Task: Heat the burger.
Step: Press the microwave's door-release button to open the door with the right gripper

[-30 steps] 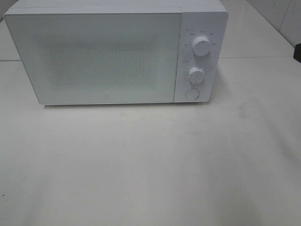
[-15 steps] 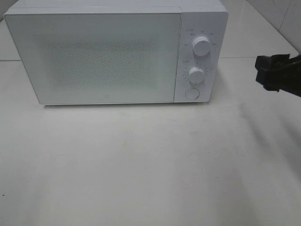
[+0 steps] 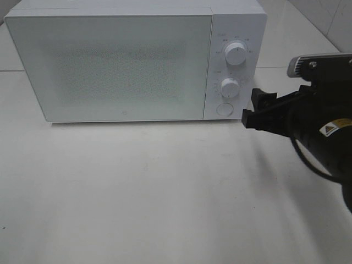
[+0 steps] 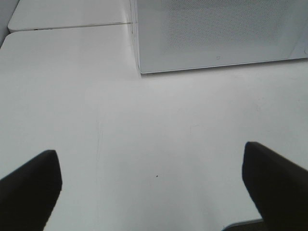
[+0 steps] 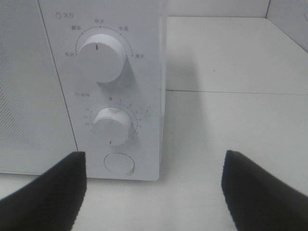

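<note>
One microwave (image 3: 242, 22), door (image 3: 110, 66) shut, contents hidden. Right gripper (image 3: 252, 105) hangs spread and empty beside its knobs (image 3: 235, 54); left gripper (image 4: 149, 161) spread, empty, before it.

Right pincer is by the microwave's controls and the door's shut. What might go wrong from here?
1. The open right pincer may knock the lower dial instead of the round button just beneath it.
2. No burger shows in any view; the shut door hides whether one is inside.
</note>
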